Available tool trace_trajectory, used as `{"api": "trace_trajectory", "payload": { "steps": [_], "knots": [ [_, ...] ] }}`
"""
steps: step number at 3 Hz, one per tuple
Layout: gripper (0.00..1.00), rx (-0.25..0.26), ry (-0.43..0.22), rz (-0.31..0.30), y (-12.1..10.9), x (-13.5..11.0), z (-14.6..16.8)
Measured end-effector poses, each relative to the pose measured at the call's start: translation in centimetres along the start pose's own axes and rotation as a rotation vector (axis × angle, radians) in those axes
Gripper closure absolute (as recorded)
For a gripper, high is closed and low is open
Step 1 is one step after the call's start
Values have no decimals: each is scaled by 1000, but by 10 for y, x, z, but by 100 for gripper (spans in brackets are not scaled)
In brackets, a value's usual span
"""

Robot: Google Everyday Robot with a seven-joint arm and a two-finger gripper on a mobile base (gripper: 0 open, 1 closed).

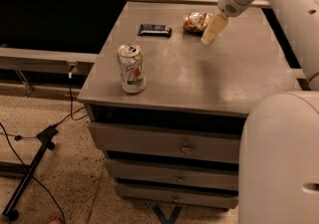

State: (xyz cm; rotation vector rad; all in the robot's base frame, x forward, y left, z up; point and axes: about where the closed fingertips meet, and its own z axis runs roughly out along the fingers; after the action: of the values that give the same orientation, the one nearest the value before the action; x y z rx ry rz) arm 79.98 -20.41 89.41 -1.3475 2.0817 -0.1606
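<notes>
My gripper (213,30) hangs over the far right part of the grey cabinet top (214,76), its pale fingers pointing down and to the left. Nearest to it is a crumpled brown snack bag (195,21), lying just left of the fingertips; I cannot tell whether they touch. A dark snack bar (154,30) lies flat further left near the back edge. A white and green soda can (131,68) stands upright near the front left corner, well away from the gripper.
The cabinet has several drawers (169,143) below its top. A dark shelf unit (55,19) runs along the left and back. Cables and a black stand base (30,168) lie on the speckled floor at left. My white robot body (279,158) fills the lower right.
</notes>
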Motion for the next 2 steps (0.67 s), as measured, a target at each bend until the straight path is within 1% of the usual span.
{"api": "trace_trajectory", "payload": {
  "steps": [1,2],
  "knots": [
    [0,-20,-13,41,1,9,24],
    [0,-23,-48,67,-2,5,37]
  ]
}}
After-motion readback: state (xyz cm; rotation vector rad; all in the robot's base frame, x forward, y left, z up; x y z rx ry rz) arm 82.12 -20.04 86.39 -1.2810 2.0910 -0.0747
